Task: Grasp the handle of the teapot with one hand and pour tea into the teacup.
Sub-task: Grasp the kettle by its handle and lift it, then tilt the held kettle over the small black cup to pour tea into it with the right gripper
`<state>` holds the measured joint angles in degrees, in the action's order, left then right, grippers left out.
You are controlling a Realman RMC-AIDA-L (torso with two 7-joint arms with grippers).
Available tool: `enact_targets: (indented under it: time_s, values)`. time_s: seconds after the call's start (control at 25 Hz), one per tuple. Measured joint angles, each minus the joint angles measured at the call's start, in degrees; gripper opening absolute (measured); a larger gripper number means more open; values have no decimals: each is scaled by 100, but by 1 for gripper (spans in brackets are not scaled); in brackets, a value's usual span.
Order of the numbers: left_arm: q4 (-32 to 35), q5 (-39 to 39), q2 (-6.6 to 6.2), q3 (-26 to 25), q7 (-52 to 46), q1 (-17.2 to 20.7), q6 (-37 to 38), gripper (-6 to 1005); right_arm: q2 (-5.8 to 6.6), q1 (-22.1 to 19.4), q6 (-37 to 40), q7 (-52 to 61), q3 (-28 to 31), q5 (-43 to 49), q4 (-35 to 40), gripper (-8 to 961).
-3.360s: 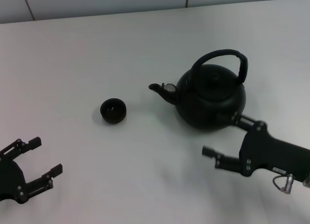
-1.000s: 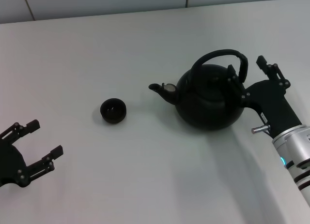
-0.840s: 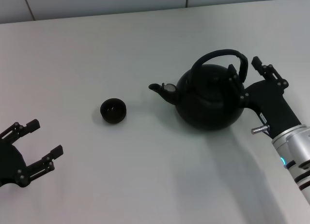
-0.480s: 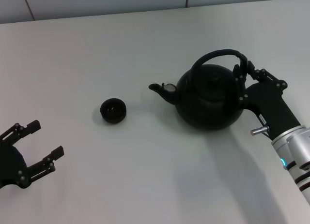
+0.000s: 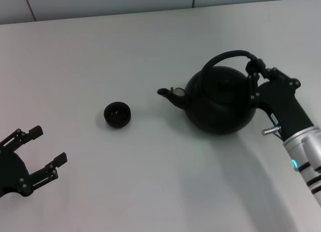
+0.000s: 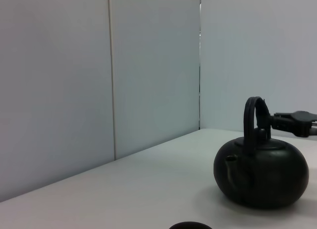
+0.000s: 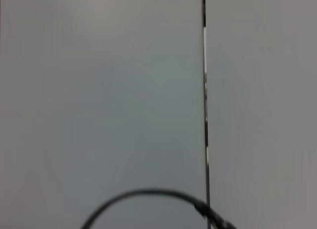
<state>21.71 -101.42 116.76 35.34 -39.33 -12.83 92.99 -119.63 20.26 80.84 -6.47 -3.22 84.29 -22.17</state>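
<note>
White surface all around, and the teapot has just nudged a touch to the right of its spot half a second back. That suggests the grip is biting: the right hand is pinched on the right end of the handle, so lift and pour come next. Teacup waits well left of the spout, with the left hand spread and idle at the near-left corner.
</note>
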Motion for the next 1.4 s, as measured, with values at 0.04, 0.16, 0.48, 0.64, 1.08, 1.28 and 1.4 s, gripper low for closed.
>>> enact_targets:
  time_s: [0.04, 0.16, 0.48, 0.64, 1.08, 1.28, 1.4]
  values:
    - [0, 0, 0, 0, 0, 0, 0, 813, 4, 65, 46, 135, -13, 0, 75, 138]
    - [0, 0, 13, 0, 1, 0, 10, 813, 14, 166, 71, 218, -26, 0, 129, 139]
    - [43, 0, 52, 0, 5, 21, 53, 813, 30, 445, 54, 571, -39, 54, 465, 132]
    - [45, 0, 84, 0, 5, 26, 55, 813, 32, 554, 71, 787, -33, 209, 606, 129]
    - [38, 0, 117, -2, 14, 21, 61, 813, 62, 1119, -284, 2482, -51, 1126, 1695, 128]
    - [19, 0, 118, -34, 14, 10, 61, 813, 64, 1582, -612, 3222, -60, 1651, 2267, 127]
    - [3, 0, 126, -64, 14, -15, 61, 813, 64, 1868, -928, 3428, -73, 1956, 2450, 127]
